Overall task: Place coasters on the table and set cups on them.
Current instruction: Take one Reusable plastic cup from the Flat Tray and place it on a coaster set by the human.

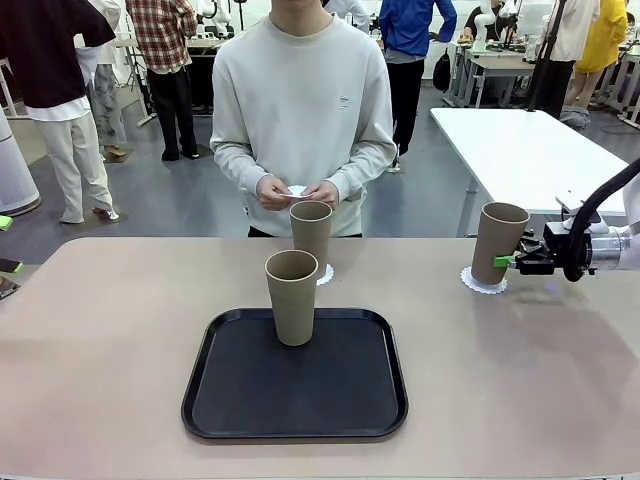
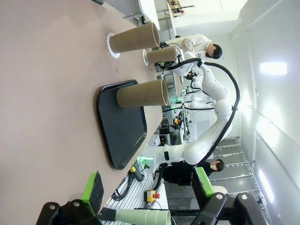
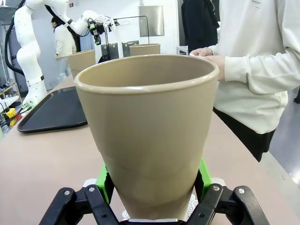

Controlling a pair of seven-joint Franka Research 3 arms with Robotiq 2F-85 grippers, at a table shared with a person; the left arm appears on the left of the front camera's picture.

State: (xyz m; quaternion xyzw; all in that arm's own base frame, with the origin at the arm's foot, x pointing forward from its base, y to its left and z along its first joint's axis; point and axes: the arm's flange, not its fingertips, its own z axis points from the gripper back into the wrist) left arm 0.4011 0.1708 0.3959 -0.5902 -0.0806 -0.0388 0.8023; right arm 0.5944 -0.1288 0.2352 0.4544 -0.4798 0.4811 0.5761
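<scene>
The right gripper point(image 1: 515, 262) is pinched low on the wall of a cup point(image 1: 497, 243), its green pads point(image 3: 106, 180) pressed to either side near the base. That grip keeps the cup upright and the rim free over the coaster point(image 1: 483, 284) directly beneath it on the table point(image 1: 120, 330). The lace edge peeps out below the fingers, though I cannot tell whether the base already bears on it or hangs just above. Well off to this gripper's left, a second cup point(image 1: 311, 232) stands on its own coaster point(image 1: 324, 274). Nearer the robot from there, a third cup point(image 1: 291, 297) stands on the black tray point(image 1: 295, 400), likely the last to be moved. Beyond them the person's hands point(image 1: 322, 192) pinch a third coaster point(image 1: 296, 190), probably meant for it. The left gripper point(image 2: 149, 187) is spread wide with nothing between its pads. All three cups look empty as far as their mouths show, and the tray carries that one cup alone.
</scene>
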